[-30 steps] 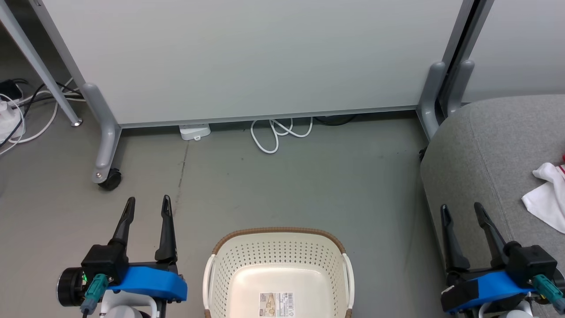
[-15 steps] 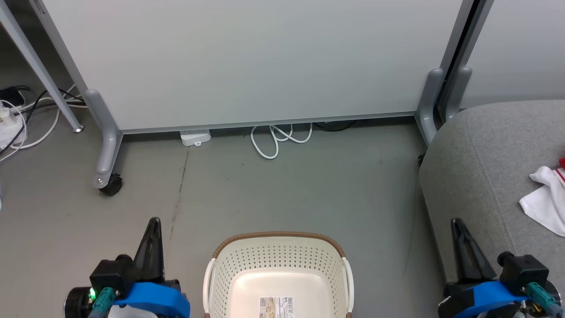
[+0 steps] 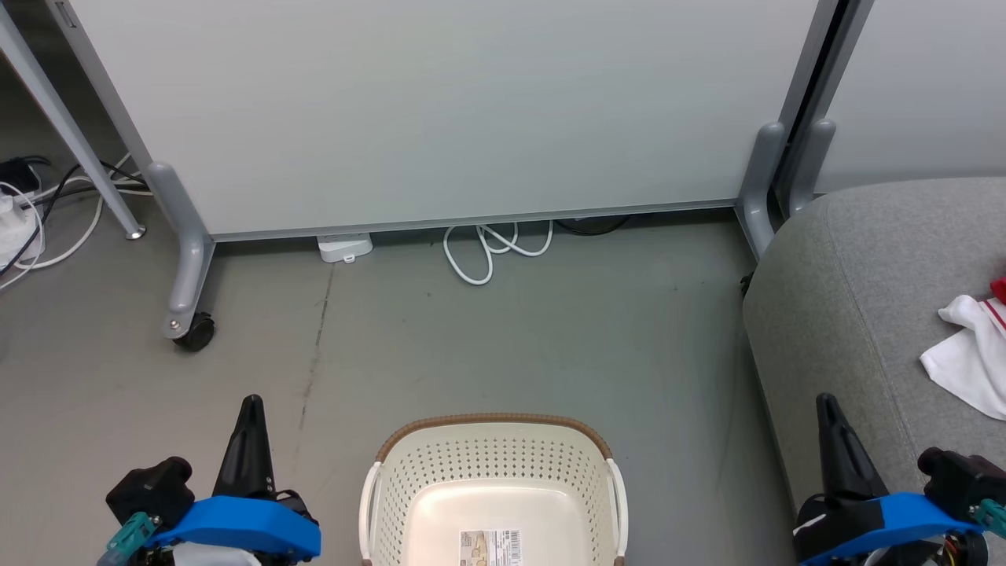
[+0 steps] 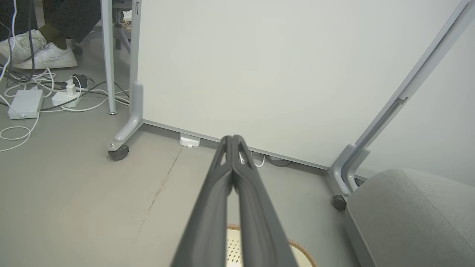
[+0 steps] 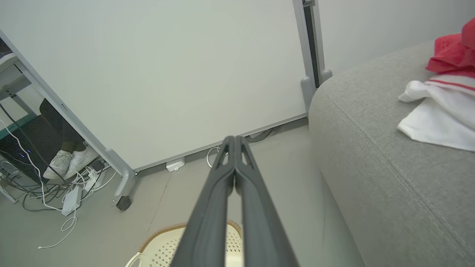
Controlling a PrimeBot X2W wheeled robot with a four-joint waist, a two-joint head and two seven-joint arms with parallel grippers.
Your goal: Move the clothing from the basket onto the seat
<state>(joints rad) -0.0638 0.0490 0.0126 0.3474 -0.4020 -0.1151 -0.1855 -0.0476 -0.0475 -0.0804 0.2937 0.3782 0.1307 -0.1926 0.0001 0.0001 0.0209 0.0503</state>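
The grey floor (image 3: pixel 550 338) carried the off-white basket (image 3: pixel 491 460) and a looped white cable (image 3: pixel 471 271); the grey seat (image 3: pixel 849 299) bore the clothing (image 3: pixel 963 365).

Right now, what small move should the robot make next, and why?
Probably no new reach: I would judge the job done and let the robot rest. The basket looks empty, the clothing lies on the seat, and the left end effector and the right end effector are both shut on nothing.
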